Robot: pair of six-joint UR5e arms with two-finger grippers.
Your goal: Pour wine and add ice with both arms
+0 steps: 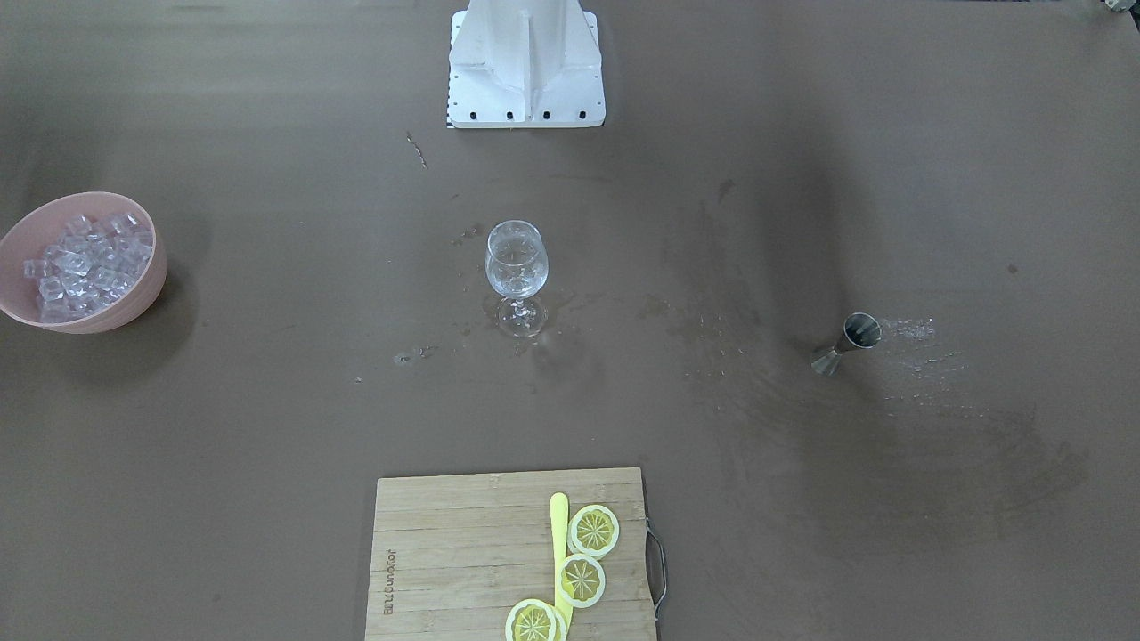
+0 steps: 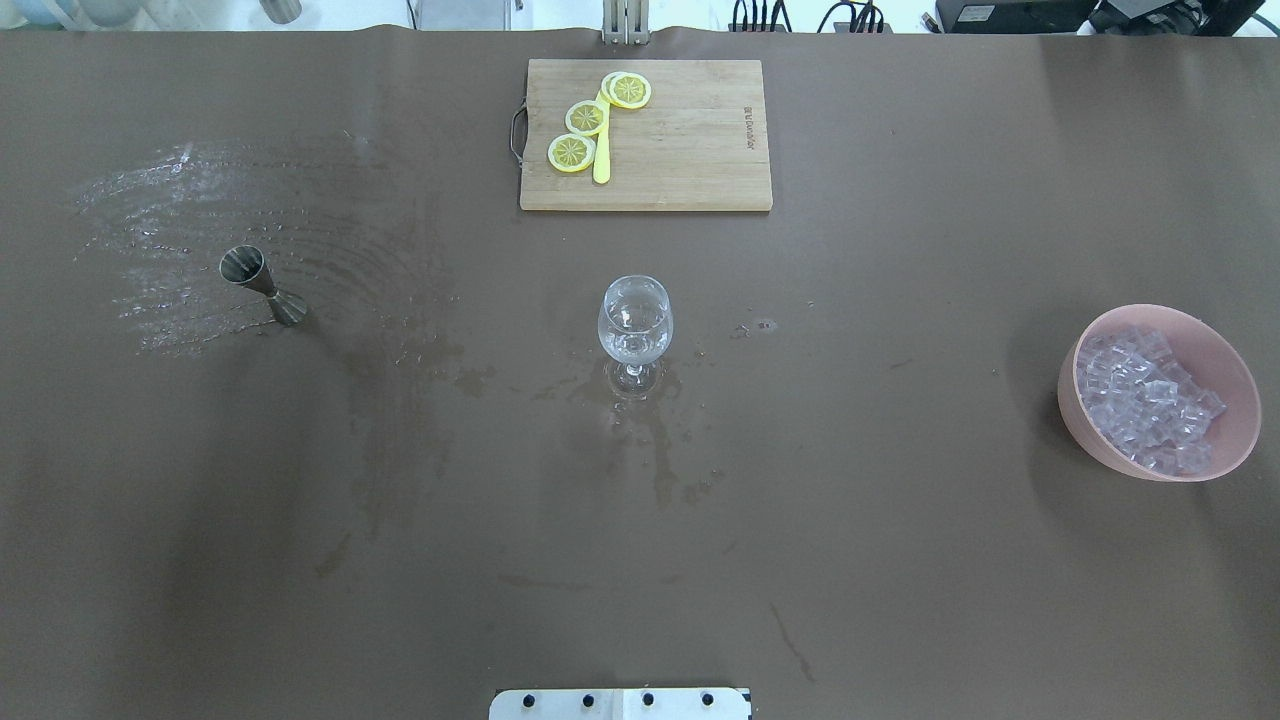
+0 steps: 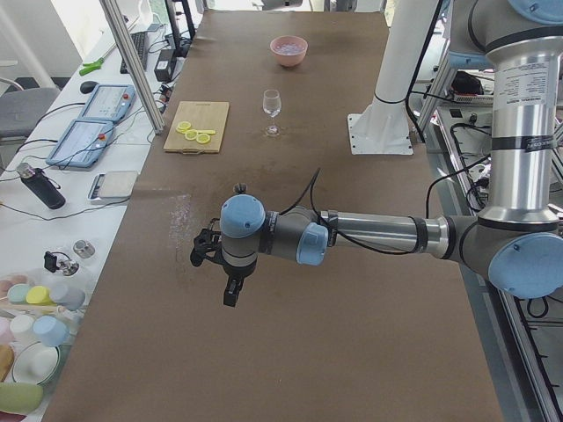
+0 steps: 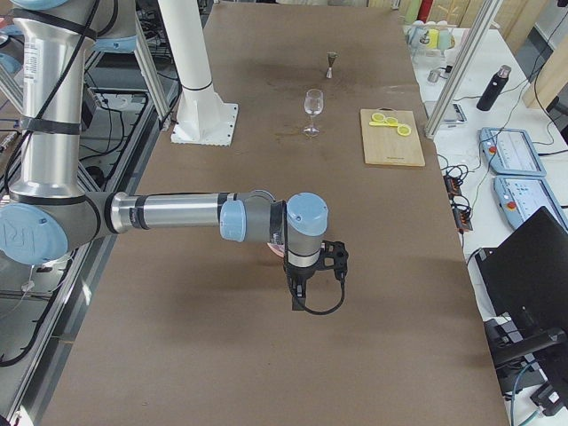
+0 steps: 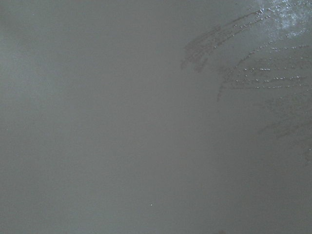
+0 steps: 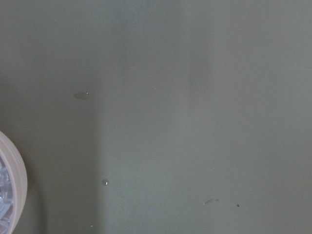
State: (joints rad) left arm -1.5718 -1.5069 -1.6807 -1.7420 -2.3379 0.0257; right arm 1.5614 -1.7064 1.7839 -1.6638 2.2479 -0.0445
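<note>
A clear wine glass [image 1: 517, 263] stands upright at the table's middle, also in the overhead view [image 2: 635, 320]. A pink bowl [image 1: 134, 289] full of ice [image 1: 85, 263] sits on the robot's right side [image 2: 1075, 400]; its ice [image 2: 1150, 400] is heaped inside. A metal jigger [image 2: 255, 280] stands on the robot's left side. My left gripper [image 3: 230, 293] hangs above the table near the jigger's area; my right gripper [image 4: 297, 297] hangs next to the bowl. Both show only in side views, so I cannot tell whether they are open or shut. No bottle is on the table.
A wooden cutting board [image 2: 690, 140] with lemon slices [image 2: 585, 117] and a yellow knife lies at the far edge. Wet smears [image 2: 170, 250] spread around the jigger. The white base block [image 1: 525, 62] stands on the robot's side. The bowl's rim [image 6: 12, 185] shows in the right wrist view.
</note>
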